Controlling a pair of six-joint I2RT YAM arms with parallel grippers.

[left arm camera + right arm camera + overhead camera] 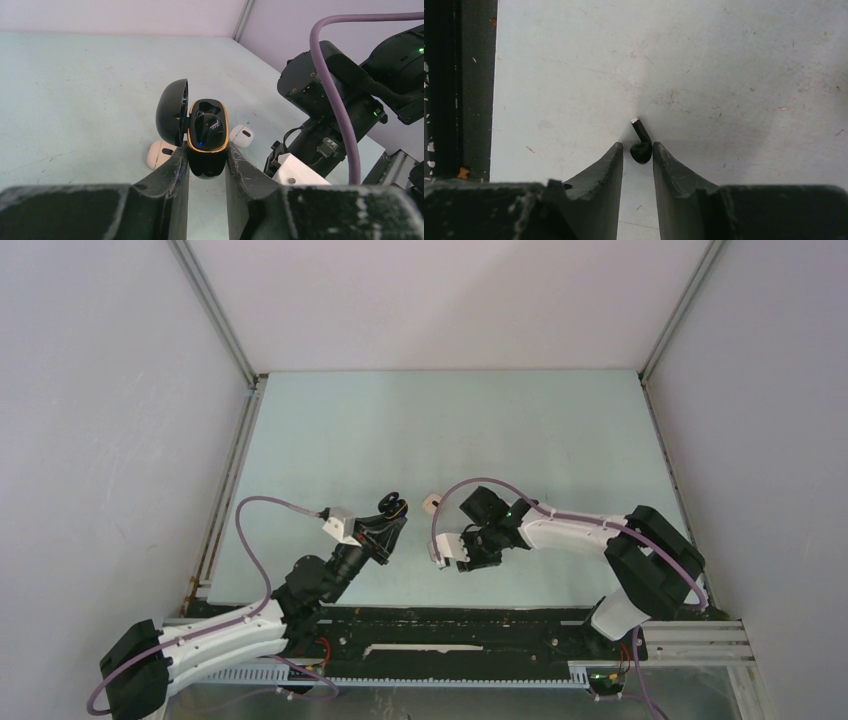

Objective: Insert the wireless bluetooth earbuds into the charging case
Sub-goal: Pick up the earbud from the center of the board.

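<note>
Risk: black earbud point(641, 150) squirts off tips of right fingers point(665, 167), grip unclear; left fingers point(175, 167) clench open charging case point(207, 150).

Table point(450, 420): pale mint-green top filling the middle of the overhead view, scuffed, flecked with dark specks and fine scratches. Black strip point(474, 75) along its edge at the left of the right wrist view, paint chipped.

Lying on it, left wrist view: cream object point(160, 154) left of centre, white object point(241, 135) right of centre, the two apart.

Black earbud point(640, 147), centre of right wrist view: resting or lifted, cannot tell.
</note>
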